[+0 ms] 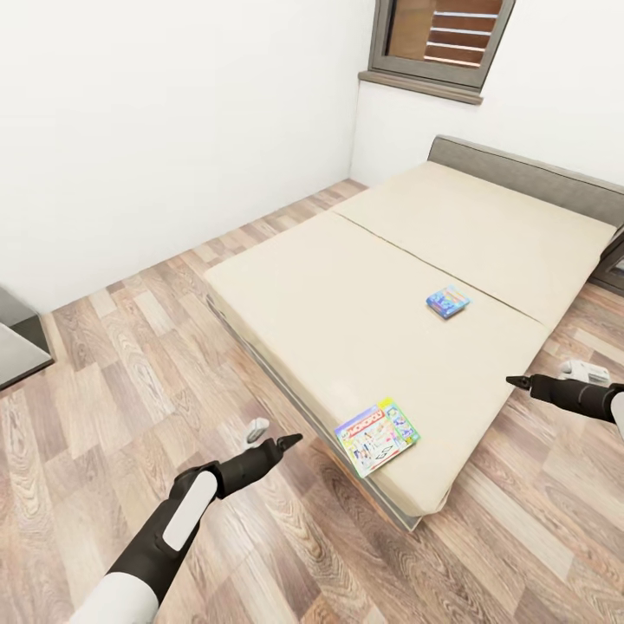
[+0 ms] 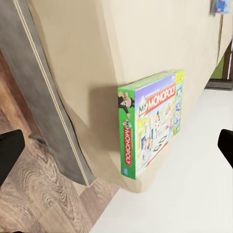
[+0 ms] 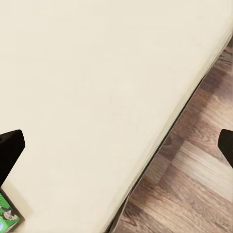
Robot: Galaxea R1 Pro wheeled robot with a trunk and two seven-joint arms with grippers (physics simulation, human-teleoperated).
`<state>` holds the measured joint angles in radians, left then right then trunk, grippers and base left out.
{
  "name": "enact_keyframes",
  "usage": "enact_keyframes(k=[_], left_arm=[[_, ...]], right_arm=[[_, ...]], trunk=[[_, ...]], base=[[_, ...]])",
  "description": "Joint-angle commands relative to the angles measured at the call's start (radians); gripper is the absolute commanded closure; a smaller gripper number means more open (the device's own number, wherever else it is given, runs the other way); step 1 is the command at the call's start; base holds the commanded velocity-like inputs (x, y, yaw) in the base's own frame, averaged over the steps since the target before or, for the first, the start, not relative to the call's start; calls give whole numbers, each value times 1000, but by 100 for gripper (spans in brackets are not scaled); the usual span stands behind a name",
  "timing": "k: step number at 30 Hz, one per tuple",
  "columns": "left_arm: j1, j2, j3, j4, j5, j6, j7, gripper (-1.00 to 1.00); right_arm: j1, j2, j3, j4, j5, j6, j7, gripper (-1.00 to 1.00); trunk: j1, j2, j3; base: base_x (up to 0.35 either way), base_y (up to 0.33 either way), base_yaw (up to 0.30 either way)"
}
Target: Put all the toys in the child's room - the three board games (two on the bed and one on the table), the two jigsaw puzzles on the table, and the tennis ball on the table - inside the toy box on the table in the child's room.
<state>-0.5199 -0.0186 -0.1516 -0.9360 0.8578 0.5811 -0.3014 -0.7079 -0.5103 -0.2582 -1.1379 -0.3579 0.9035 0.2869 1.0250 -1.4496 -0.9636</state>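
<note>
Leftmost, the left end effector (image 1: 290, 440) hovers open over the floor (image 1: 104, 407) beside the bed (image 1: 347, 295); a Monopoly board game (image 1: 378, 436) lies near its corner, a blue board game (image 1: 448, 302) mid-mattress; the right end effector (image 1: 513, 380) hovers open.

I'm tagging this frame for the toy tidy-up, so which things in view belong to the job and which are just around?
Part of the job:
- Monopoly board game near the foot corner of the bed
- smaller blue board game further up the mattress

Just around:
- window
- grey headboard
- wooden floor

Both grippers, left and right, are open and empty.
</note>
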Motion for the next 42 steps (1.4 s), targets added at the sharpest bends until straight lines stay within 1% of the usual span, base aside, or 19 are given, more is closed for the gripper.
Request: enact_keyframes(k=[1,4,6,7,12,13,18,19,23,27,33,42], left_arm=[[0,0,1,0,5,5,0,-100],[-4,2,0,21,9,-32,-20,-100],[-5,2,-1,33,9,-49,-47,-100],[-5,2,-1,33,9,-49,-47,-100],[-8,1,-2,75,5,-72,-132,-100],[-8,1,-2,75,5,-72,-132,-100],[-16,2,-1,134,4,-92,-204,-100],[-16,2,-1,134,4,-92,-204,-100],[-19,5,1,161,3,-102,-249,-100],[-21,8,4,187,3,-106,-271,-100],[-21,12,7,228,4,-109,-283,-100],[-22,15,9,247,5,-118,-288,-100]], right_arm=[[-1,0,-2,-1,8,4,9,-100],[2,1,-1,-10,8,4,9,-100],[7,1,-1,-15,7,4,9,-100],[7,1,-1,-15,7,4,9,-100],[14,1,-2,-27,7,5,9,-100],[14,1,-2,-27,7,5,9,-100],[18,1,-2,-32,7,5,9,-100],[18,1,-2,-32,7,5,9,-100],[20,1,-2,-37,7,5,9,-100],[23,1,-2,-48,7,5,9,-100],[27,2,-2,-53,7,5,9,-100],[29,2,-2,-59,7,5,9,-100]], trunk=[[0,0,-1],[0,0,-1],[0,0,-1],[0,0,-1],[0,0,-1],[0,0,-1],[0,0,-1],[0,0,-1],[0,0,-1],[0,0,-1],[0,0,-1],[0,0,-1]], base=[[0,0,0],[0,0,0],[0,0,0],[0,0,0],[0,0,0],[0,0,0],[0,0,0],[0,0,0],[0,0,0],[0,0,-51],[0,0,-167],[0,0,-66]])
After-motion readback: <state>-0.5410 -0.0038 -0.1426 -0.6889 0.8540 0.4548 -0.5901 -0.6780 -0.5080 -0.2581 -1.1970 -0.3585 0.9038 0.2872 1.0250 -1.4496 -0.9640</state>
